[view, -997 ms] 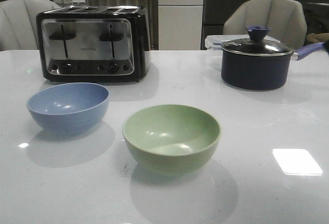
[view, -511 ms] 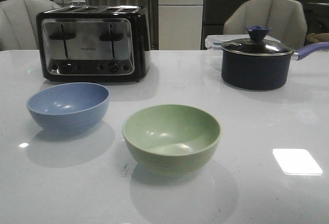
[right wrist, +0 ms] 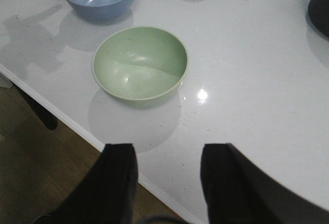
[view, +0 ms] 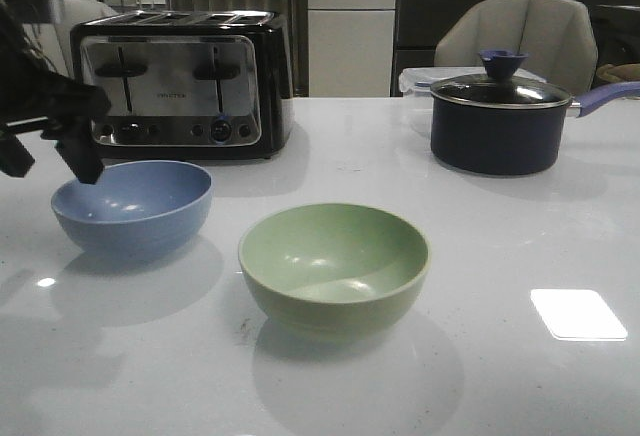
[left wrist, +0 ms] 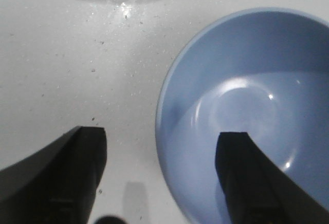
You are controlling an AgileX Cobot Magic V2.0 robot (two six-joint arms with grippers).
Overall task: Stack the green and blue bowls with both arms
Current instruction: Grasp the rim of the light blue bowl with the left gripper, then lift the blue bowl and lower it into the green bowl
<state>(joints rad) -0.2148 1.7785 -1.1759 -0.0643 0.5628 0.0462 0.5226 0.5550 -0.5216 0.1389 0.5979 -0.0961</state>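
Now, your left gripper [left wrist: 160,178] is wide open over the left rim of the blue bowl [view: 132,206], one finger inside and one outside. The green bowl [view: 334,266] sits apart from it, nearer the middle. Both bowls look light, stiff and a bit smooth, so pinch the rim. Your right gripper [right wrist: 167,183] is open too, holding nothing, back by the table [view: 500,376] edge. The table is white, shiny and flat. A toaster [view: 180,81] and pot [view: 497,121] stand behind.
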